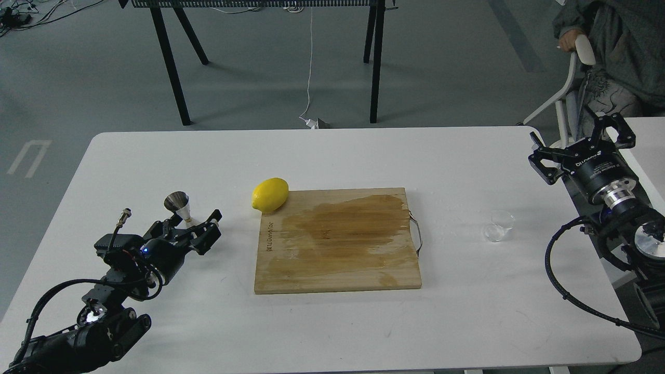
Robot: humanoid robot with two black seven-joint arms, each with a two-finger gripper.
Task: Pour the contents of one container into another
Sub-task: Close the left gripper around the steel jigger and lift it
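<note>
The steel hourglass jigger (178, 204) stands upright on the white table (332, 156) at the left. My left gripper (192, 228) is open, its fingers on either side of the jigger's lower cone, which they partly hide; I cannot tell whether they touch it. The small clear glass cup (497, 226) sits on the table at the right, past the board's metal handle. My right gripper (579, 140) hangs open by the table's right edge, well above and right of the cup, holding nothing.
A wet-stained wooden cutting board (337, 241) lies mid-table with a yellow lemon (270, 195) at its far left corner. A seated person (608, 57) and a white chair are at the far right. Black table legs stand behind.
</note>
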